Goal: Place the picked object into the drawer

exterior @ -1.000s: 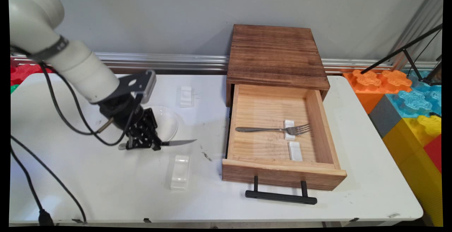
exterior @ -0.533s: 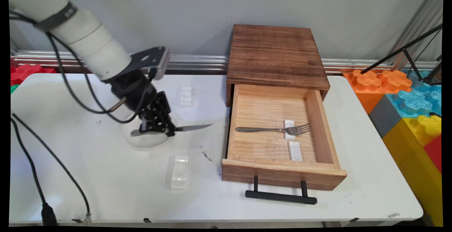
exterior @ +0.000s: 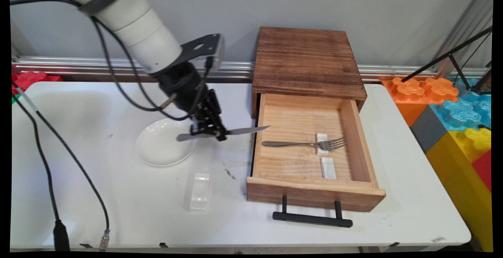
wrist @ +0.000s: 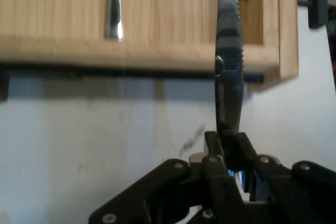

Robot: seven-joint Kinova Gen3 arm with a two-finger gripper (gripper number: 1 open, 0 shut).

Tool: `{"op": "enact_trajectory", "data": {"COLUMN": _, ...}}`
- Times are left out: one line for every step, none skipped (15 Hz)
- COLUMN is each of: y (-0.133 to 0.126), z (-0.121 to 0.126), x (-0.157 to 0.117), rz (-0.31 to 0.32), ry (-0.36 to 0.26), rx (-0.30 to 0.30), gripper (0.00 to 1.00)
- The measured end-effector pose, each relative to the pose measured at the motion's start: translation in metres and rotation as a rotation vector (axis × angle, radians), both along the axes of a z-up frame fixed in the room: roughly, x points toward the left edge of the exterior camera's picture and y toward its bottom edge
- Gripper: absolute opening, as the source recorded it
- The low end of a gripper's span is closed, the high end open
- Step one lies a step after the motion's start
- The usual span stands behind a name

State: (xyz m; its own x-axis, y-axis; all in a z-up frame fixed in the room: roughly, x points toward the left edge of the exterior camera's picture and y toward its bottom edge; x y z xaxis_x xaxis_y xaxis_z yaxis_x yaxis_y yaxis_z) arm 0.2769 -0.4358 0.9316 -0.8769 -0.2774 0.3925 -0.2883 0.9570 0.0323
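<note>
White table (exterior: 118, 211) carries an open wooden drawer (exterior: 310, 189) at right, a fork (exterior: 304, 144) lying inside. White plate (exterior: 161, 150) sits left. Gripper (exterior: 212, 132) is clamped on a knife (exterior: 245, 130), held level above the table, tip reaching the drawer's left wall.

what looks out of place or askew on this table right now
Little stands out. The wooden drawer is pulled open, with a metal fork propped on a small white rest. The black gripper holds a serrated metal knife level in the air, its tip over the drawer's left wall.
</note>
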Motion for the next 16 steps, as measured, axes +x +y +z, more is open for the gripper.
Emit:
{"op": "enact_trajectory", "data": {"y": -0.004, "z": 0.0, "x": -0.009, "rz": 0.002, "ry": 0.006, "rx": -0.001, "gripper": 0.0}}
{"op": "enact_trajectory", "data": {"y": -0.008, "z": 0.0, "x": -0.017, "rz": 0.004, "ry": 0.01, "rx": -0.001, "gripper": 0.0}}
{"op": "enact_trajectory", "data": {"y": -0.01, "z": 0.0, "x": -0.022, "rz": 0.006, "ry": 0.014, "rx": -0.001, "gripper": 0.0}}
{"op": "enact_trajectory", "data": {"y": -0.013, "z": -0.001, "x": -0.029, "rz": 0.01, "ry": 0.018, "rx": -0.001, "gripper": 0.0}}
{"op": "enact_trajectory", "data": {"y": -0.015, "z": -0.001, "x": -0.034, "rz": 0.012, "ry": 0.022, "rx": 0.0, "gripper": 0.0}}
{"op": "enact_trajectory", "data": {"y": -0.018, "z": -0.002, "x": -0.042, "rz": 0.015, "ry": 0.028, "rx": 0.0, "gripper": 0.0}}
{"op": "enact_trajectory", "data": {"y": -0.022, "z": -0.003, "x": -0.051, "rz": 0.019, "ry": 0.035, "rx": 0.0, "gripper": 0.0}}
{"op": "enact_trajectory", "data": {"y": -0.026, "z": -0.004, "x": -0.06, "rz": 0.021, "ry": 0.043, "rx": 0.0, "gripper": 0.0}}
{"op": "enact_trajectory", "data": {"y": -0.029, "z": -0.005, "x": -0.068, "rz": 0.023, "ry": 0.05, "rx": -0.001, "gripper": 0.0}}
{"op": "enact_trajectory", "data": {"y": -0.032, "z": -0.006, "x": -0.076, "rz": 0.023, "ry": 0.057, "rx": -0.002, "gripper": 0.0}}
{"op": "enact_trajectory", "data": {"y": -0.036, "z": -0.008, "x": -0.085, "rz": 0.024, "ry": 0.066, "rx": -0.004, "gripper": 0.0}}
{"op": "enact_trajectory", "data": {"y": -0.039, "z": -0.009, "x": -0.093, "rz": 0.024, "ry": 0.072, "rx": -0.007, "gripper": 0.0}}
{"op": "enact_trajectory", "data": {"y": -0.041, "z": -0.01, "x": -0.097, "rz": 0.024, "ry": 0.076, "rx": -0.009, "gripper": 0.0}}
{"op": "enact_trajectory", "data": {"y": -0.044, "z": -0.012, "x": -0.104, "rz": 0.022, "ry": 0.081, "rx": -0.012, "gripper": 0.0}}
{"op": "enact_trajectory", "data": {"y": -0.046, "z": -0.013, "x": -0.108, "rz": 0.022, "ry": 0.084, "rx": -0.014, "gripper": 0.0}}
{"op": "enact_trajectory", "data": {"y": -0.049, "z": -0.015, "x": -0.115, "rz": 0.02, "ry": 0.088, "rx": -0.017, "gripper": 0.0}}
